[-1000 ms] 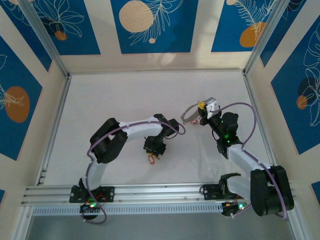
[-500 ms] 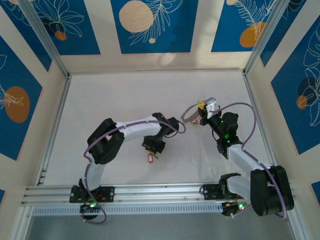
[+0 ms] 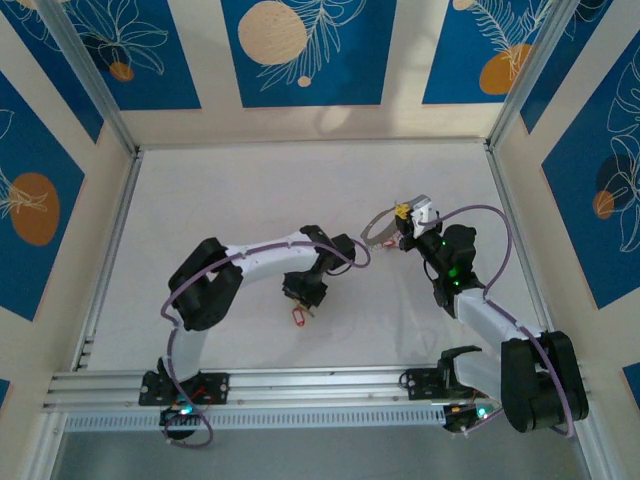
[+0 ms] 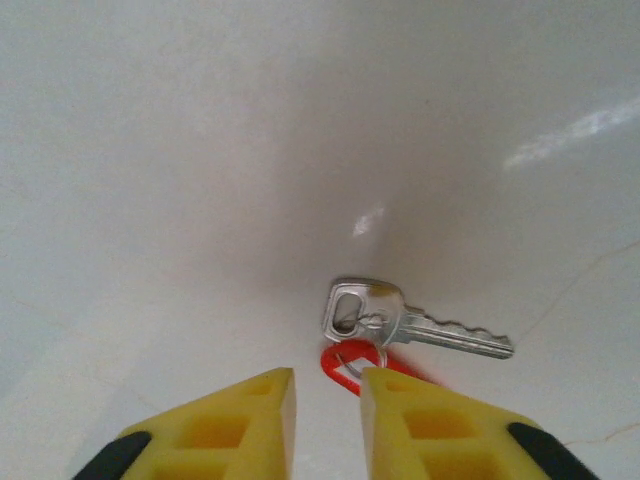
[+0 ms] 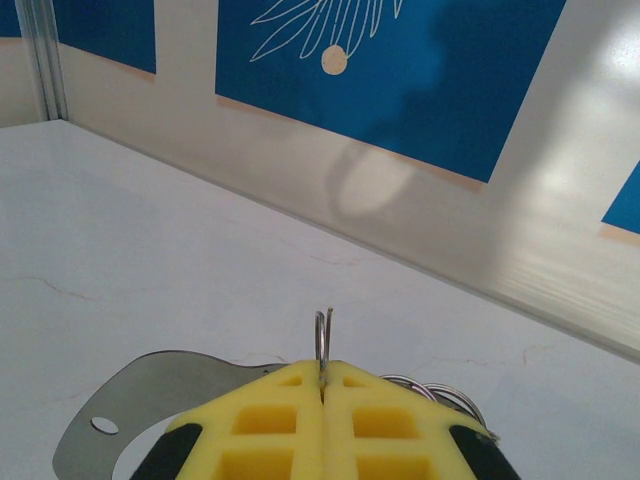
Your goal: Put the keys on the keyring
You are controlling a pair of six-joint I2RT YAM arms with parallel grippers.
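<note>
key [image 4: 400,322] looks light, stiff, slick; pinch its red tag [image 4: 350,364]. left fingers [image 4: 250,420] slightly apart, right fingers [image 5: 270,420] clamped on keyring [image 5: 323,335].

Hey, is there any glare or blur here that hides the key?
Left wrist: key sharp, a glare streak on the table up to its right, near fingers slightly soft. Right wrist: keyring crisp, faint oval shadow on the back wall. Top external: even light, but the key is tiny.

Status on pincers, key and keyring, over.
Left pincer slightly open, just short of key lying flat on table, red tag at its tips. Right pincer shut on keyring, ring upright. Nothing in the way.
</note>
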